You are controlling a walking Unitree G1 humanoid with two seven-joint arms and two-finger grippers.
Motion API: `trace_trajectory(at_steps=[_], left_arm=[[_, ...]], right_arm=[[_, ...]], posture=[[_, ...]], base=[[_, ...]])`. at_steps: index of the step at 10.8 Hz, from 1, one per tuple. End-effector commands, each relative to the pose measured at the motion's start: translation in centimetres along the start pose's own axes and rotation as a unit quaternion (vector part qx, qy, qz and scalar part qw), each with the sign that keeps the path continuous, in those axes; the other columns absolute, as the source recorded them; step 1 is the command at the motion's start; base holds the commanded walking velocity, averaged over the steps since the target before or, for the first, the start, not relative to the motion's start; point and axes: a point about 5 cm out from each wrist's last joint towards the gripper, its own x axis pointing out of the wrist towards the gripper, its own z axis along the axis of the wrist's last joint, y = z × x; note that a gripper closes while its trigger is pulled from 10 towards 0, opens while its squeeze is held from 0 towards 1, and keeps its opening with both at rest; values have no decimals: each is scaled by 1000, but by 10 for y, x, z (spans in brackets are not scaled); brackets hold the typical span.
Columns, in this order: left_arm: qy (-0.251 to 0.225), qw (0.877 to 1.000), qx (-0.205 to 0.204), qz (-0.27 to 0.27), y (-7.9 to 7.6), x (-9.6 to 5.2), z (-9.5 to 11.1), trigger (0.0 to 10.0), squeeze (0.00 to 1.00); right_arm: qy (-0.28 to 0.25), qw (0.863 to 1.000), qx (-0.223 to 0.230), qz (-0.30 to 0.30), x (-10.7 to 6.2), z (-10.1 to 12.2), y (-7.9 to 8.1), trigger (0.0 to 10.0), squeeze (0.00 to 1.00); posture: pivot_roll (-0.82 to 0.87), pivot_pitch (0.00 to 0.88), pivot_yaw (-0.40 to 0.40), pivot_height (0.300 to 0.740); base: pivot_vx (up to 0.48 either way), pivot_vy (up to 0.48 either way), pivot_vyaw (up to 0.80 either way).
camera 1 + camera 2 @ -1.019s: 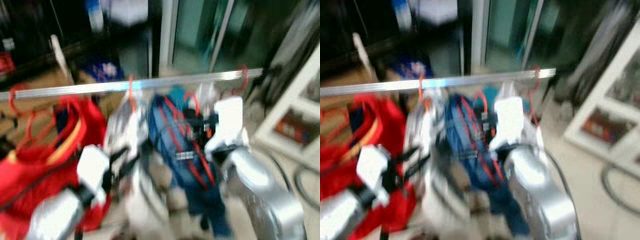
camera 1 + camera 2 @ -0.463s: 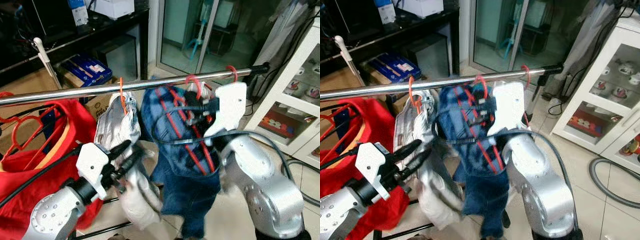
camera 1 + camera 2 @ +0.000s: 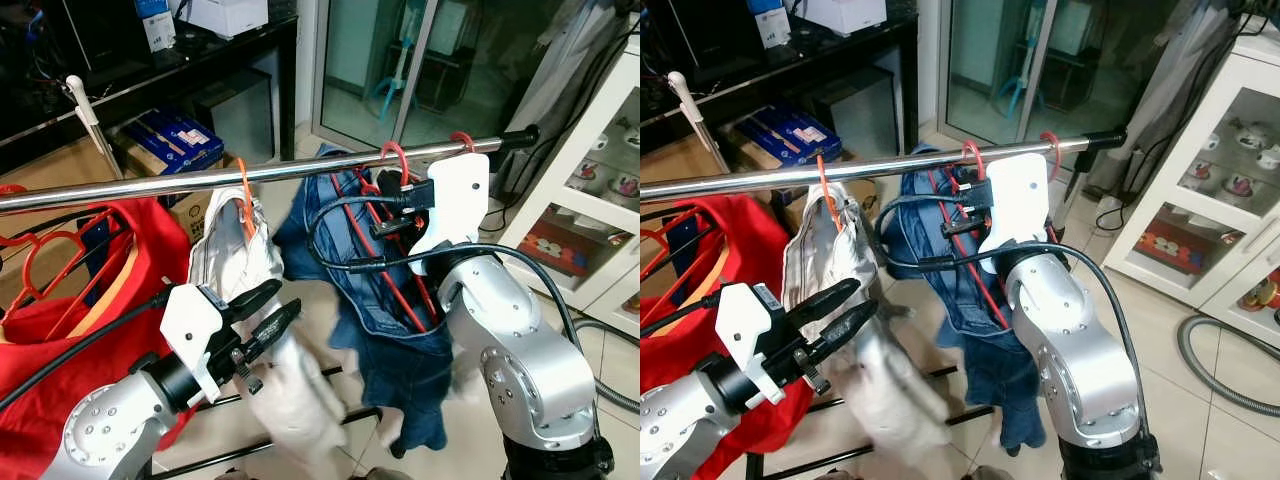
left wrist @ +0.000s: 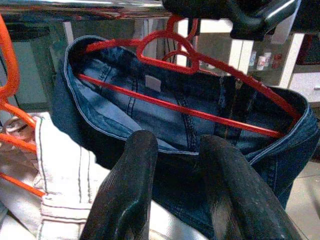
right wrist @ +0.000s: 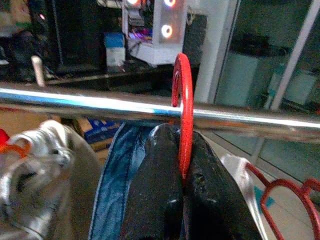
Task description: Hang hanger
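A red hanger [image 3: 392, 157] carrying blue jeans [image 3: 395, 325] has its hook over the silver rail [image 3: 150, 184]. My right gripper [image 5: 184, 175] is shut on the hook's stem just below the rail, and it is also seen at the rail as the right gripper [image 3: 398, 206]. The hook [image 5: 182, 95] curls over the bar between the black fingertips. My left gripper [image 3: 268, 312] is open lower down, beside the white trousers [image 3: 238, 262] on an orange hanger [image 3: 243, 200]. In the left wrist view its fingers [image 4: 127, 190] point at the jeans' waistband [image 4: 170, 115], holding nothing.
Red clothes [image 3: 60, 330] on red hangers crowd the rail's left part. A spare red hook [image 3: 462, 140] sits near the rail's right end. A white glass cabinet [image 3: 605, 190] stands at the right, with a grey hose [image 3: 612, 395] on the floor. A black table [image 3: 150, 75] and glass door lie behind.
The blur has cleared. The right gripper and the red hook have risen slightly at the rail. The jeans and the white trouser leg have swung to the right. The left gripper barely moved.
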Motion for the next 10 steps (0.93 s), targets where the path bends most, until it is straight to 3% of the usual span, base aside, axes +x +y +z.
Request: trace_trajectory(at_steps=[1,6,10], left_arm=[[-11,1000,8,-13,-2,1,8,10000,0],[-6,1000,9,-23,-4,2,8,10000,0],[1,1000,4,-27,-4,0,6,10000,0]], right_arm=[[-9,1000,-11,-14,4,6,-5,10000,0],[-7,1000,-16,-1,19,11,-3,10000,0],[76,996,-37,30,30,-5,-3,10000,0]], posture=[[-47,5,-34,740],[-42,2,-37,740],[-41,6,-46,740]], base=[[0,0,0],[0,0,0],[0,0,0]])
